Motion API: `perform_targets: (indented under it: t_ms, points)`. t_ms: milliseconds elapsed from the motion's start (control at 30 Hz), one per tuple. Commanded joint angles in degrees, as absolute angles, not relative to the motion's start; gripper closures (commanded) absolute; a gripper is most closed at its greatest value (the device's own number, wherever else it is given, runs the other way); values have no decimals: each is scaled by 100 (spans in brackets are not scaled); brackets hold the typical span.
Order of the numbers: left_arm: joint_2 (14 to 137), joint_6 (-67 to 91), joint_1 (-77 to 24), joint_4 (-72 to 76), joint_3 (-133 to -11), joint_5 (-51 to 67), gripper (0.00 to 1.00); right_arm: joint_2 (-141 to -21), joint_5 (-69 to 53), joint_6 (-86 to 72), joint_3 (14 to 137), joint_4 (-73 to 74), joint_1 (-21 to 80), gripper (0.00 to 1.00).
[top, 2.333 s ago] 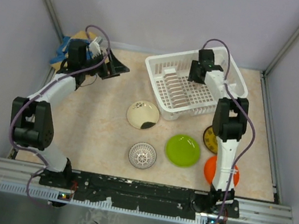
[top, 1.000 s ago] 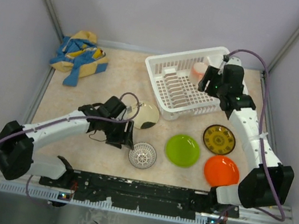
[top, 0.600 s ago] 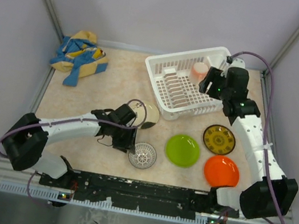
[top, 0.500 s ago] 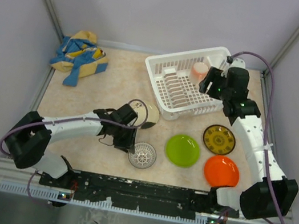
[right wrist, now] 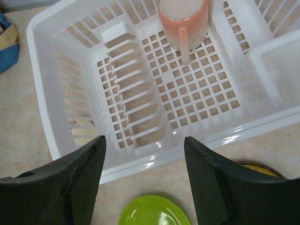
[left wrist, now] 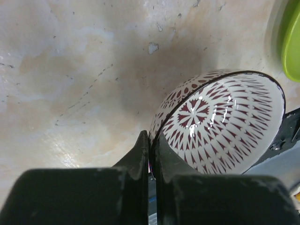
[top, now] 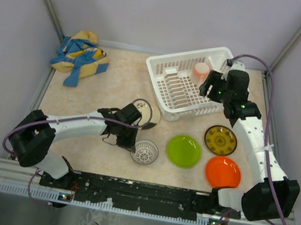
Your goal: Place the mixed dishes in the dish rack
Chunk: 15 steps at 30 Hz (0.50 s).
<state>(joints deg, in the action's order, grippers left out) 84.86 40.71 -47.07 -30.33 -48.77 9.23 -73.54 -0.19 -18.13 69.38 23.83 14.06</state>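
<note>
The bowl (left wrist: 220, 122) is the dish in hand. It sits near the bench's (top: 116, 77) 6 o'clock edge, mouth up, so its patterned inside faces my left wrist camera. My left gripper (left wrist: 151, 140) is pressed together on its rim at the bowl's 9 o'clock side, one finger inside and one outside. (I cannot tell whether the foot has left the bench.)

The rack (top: 193, 82) stands at about 1 o'clock on the bench. Only the cup (right wrist: 183, 23) is loaded, standing on the lattice floor in its far part, and the plate ribs are bare.

Four plates are yet to go. The cream plate (top: 149, 112) is just beyond the bowl at 12 o'clock, partly under my left wrist. The lime plate (top: 184, 151) is at the bowl's 3 o'clock. The brown-yellow plate (top: 220, 139) and the orange plate (top: 223, 172) lie further right. So I judge the job barely begun: one of six in, one gripped.

My left arm lies low and stretched across the bench toward 3 o'clock, wrist turned down. My right arm reaches up to 12 o'clock, and my right gripper (top: 210, 87) hangs spread and empty over the rack's near rim. The cloth (top: 80, 56) lies well apart at 10 o'clock.
</note>
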Motion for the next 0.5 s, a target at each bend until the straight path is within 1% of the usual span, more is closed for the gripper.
perform_targets:
  t_ms: [0,167,300,433,467]
  points:
    - [8539,4076,-4736,-3125,-5120,1001,100,-7103,-161,-1788,6863,2235,1450,32]
    - [8428,4042,-4732,-3411,-5519,1133,100,-7195,-301,-1732,7002,2364,1450,32]
    - [8231,3893,-4588,-3926,-6356,1344,100,-7346,-644,-1674,7192,2497,1422,31]
    - [8009,3853,-4110,-3978,-7195,1799,100,-7632,-1056,-1749,7468,2630,1280,30]
    - [7985,3850,-3862,-3934,-7402,2013,100,-7695,-1125,-1783,7535,2644,1218,30]
